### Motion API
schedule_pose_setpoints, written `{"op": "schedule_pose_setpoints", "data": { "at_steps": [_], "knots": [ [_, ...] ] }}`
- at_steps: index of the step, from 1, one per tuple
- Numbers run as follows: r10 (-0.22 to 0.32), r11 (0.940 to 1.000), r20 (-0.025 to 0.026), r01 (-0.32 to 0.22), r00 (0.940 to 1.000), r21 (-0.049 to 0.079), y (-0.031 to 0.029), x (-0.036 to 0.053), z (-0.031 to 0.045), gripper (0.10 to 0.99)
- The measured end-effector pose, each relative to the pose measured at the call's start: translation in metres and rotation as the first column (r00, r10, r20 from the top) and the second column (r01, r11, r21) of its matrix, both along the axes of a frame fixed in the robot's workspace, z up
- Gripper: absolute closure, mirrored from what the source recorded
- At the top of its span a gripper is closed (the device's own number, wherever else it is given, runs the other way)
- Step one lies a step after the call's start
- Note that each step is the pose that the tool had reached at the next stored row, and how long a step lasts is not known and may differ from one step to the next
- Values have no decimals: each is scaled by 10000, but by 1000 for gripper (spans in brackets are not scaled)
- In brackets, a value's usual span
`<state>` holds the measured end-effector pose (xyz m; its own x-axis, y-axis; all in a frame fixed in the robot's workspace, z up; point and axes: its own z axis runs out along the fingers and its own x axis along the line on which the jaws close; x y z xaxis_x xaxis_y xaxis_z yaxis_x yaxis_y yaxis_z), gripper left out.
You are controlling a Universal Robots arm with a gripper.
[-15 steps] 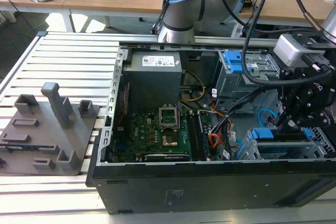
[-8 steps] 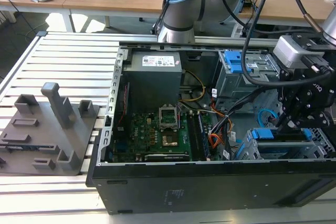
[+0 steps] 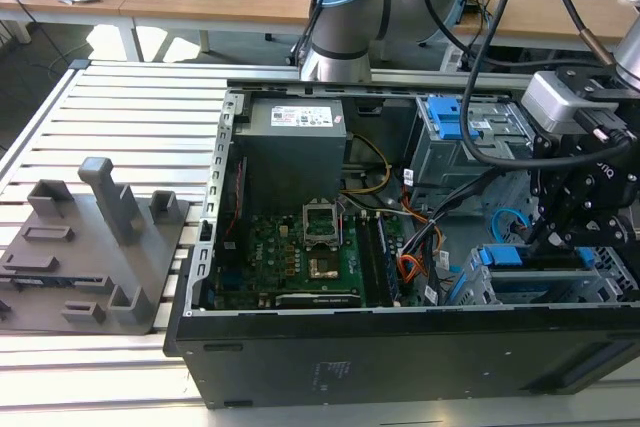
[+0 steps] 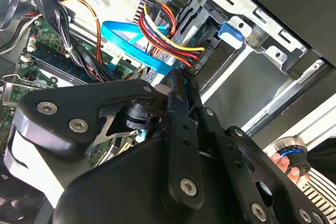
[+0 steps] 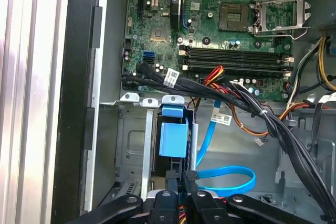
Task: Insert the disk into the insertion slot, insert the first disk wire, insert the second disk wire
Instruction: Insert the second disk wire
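Exterior view: tool (image 3: 541, 238) reaching down into the open computer case (image 3: 400, 347) at the lower part of the exterior view's right.

Nearest, in both wrist views, the tool's (image 5: 182, 178) (image 4: 179, 78) black fingers (image 5: 192, 183) are pressed close together on the plug end of the second disk wire (image 5: 231, 171) (image 4: 131, 43), whose light blue loop curves away just beside them. The first disk wire (image 4: 173, 43), red, orange and yellow strands, runs to the same spot at the drive's edge. Just past the fingertips the disk (image 5: 173, 140) (image 3: 515, 255) sits inside the insertion slot (image 3: 602, 279), its blue carrier showing between grey metal walls. Beyond lies the green motherboard (image 3: 300, 257). Farther off, at the exterior view's left, a grey moulded fixture (image 3: 90, 247) rests on the slatted tabletop (image 3: 140, 117).
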<state>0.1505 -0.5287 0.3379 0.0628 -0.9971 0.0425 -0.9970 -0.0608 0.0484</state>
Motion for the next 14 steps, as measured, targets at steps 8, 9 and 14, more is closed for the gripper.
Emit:
{"op": "schedule_pose_setpoints", "data": {
  "at_steps": [8,9,14],
  "knots": [
    [1,10000,1,-1,10000,26,-12,0,28,847],
    [0,10000,0,0,10000,24,-11,0,90,847],
    [0,10000,1,0,10000,11,-5,0,395,980]
  ]
}}
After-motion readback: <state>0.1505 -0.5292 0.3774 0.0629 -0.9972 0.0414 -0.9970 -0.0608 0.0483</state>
